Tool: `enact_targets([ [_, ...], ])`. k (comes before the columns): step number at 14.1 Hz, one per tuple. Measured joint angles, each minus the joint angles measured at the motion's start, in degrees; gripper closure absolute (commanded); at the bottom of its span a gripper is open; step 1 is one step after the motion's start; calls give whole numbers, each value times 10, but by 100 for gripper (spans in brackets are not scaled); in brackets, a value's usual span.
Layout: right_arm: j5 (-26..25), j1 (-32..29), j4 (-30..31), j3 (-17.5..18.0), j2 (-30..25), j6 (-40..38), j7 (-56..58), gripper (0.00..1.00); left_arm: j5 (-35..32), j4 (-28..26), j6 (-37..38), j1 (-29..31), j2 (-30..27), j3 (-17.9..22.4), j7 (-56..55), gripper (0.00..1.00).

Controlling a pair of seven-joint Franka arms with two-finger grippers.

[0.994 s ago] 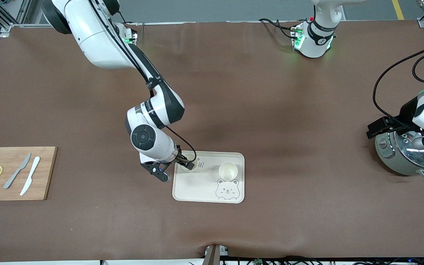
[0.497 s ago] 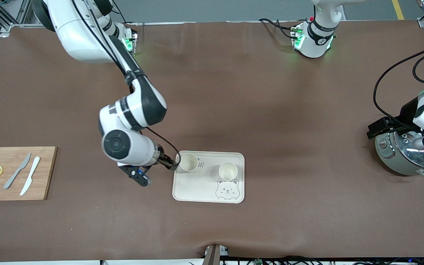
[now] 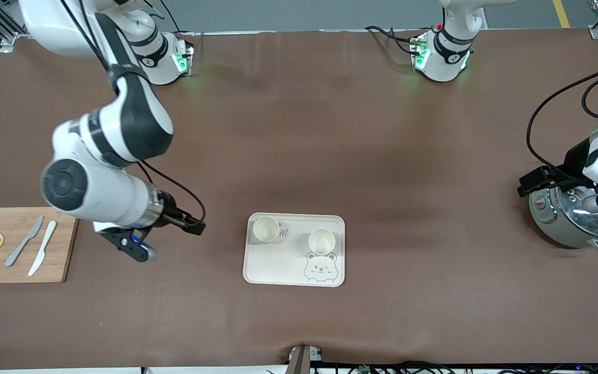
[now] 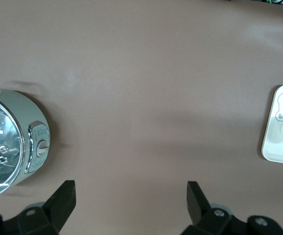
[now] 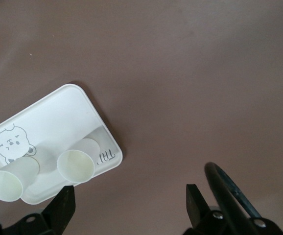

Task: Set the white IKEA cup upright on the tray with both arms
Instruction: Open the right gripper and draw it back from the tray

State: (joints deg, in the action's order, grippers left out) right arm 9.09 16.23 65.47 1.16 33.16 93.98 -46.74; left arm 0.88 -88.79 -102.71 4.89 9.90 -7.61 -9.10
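Both white cups (image 3: 266, 229) stand upright on the tray (image 3: 278, 267) (probably light, stiff, best held by the wall), while the right gripper (image 3: 146, 240) and the left gripper (image 4: 130, 201) are open, empty.

Matt cream tray (image 3: 278, 272), matt brown tabletop (image 3: 330, 130), wooden cutting board (image 3: 63, 244), and shiny metal cooker (image 3: 563, 228).

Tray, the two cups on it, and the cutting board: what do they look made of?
Tray: probably matte plastic or melamine; cream, smooth, rounded corners, printed bear face.
Cups, one toward the right arm's end and one by the bear: thin off-white walls, dull finish; plastic or paper, cannot tell which.
Cutting board: wood or bamboo; tan with visible grain lines, unglossed.
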Motion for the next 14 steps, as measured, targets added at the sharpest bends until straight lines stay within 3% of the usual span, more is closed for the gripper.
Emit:
enact_targets([
  [4,0,-10,2,0,-19,-15,19,0,0,-1,-1,-4,7,0,0,0],
  [14,-23,-65,52,-2,-96,-54,226,0,0,0,-3,-2,8,0,0,0],
])
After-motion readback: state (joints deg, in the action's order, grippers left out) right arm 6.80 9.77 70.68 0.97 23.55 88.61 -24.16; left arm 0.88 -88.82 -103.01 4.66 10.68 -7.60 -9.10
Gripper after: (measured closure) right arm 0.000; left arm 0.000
